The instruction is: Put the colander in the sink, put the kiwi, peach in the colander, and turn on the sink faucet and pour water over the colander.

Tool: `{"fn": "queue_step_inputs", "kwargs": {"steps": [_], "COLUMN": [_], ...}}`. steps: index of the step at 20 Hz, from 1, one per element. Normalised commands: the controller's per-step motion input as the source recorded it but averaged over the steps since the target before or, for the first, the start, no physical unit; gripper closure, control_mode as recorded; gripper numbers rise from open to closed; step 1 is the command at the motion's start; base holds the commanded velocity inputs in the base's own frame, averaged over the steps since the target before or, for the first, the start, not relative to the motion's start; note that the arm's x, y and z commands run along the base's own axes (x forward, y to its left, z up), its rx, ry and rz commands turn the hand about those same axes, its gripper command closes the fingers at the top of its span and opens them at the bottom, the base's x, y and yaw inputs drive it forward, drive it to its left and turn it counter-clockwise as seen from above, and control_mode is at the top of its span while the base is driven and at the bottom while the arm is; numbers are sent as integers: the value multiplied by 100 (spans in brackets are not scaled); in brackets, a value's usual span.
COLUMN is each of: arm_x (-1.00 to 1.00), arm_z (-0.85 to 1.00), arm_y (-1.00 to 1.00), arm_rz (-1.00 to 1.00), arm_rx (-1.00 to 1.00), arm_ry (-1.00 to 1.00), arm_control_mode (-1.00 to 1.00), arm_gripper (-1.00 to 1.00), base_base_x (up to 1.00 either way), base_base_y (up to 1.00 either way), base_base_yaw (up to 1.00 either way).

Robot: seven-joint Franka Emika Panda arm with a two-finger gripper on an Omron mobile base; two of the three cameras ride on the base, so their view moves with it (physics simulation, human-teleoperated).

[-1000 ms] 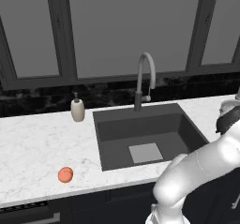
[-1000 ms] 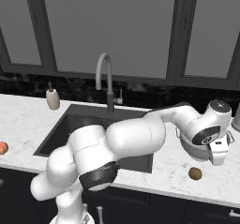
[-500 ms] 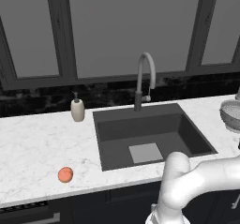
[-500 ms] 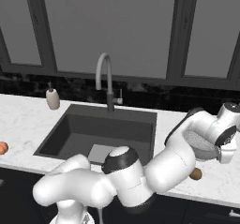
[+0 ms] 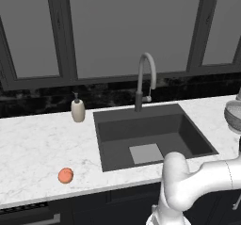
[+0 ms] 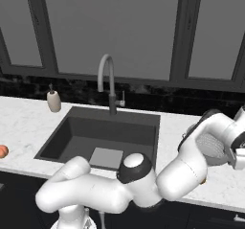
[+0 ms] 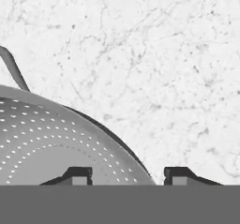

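Colander (image 7: 51, 138): on the white marble table (image 5: 33, 144), right of the sink (image 6: 105, 132).
Tool (image 7: 126, 174): fingertips straddle the colander's rim, part open; grip not discernible.
Peach (image 5: 65, 175): near left, on the table.

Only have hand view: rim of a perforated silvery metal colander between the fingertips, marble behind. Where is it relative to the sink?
Observer: The silvery perforated colander is at the white marble counter to the right of the dark grey rectangular sink, outside the basin.
Operator: Peach?
Observer: The round orange-pink peach lies on the counter left of the sink, near the front edge.
Operator: Faucet?
Observer: The tall grey gooseneck faucet stands behind the sink's back edge, its spout arching toward the basin.
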Motion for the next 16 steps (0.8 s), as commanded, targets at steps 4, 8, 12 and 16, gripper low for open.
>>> {"fn": "queue_step_inputs", "kwargs": {"steps": [4,8,12,16], "arm_x": [0,0,-7,-37], "arm_z": [-77,-46,1,35], "arm_y": [53,98,98,74], "arm_rz": [0,0,6,11], "arm_rx": [-7,-20,-37,-34], "arm_ry": [-1,-19,-51,-50], "arm_control_mode": [-100,-100,-100,-100], "arm_gripper": [100,100,100,100], "base_base_x": [0,0,0,0], "base_base_y": [0,0,0,0], "base_base_yaw": [0,0,0,0]}}
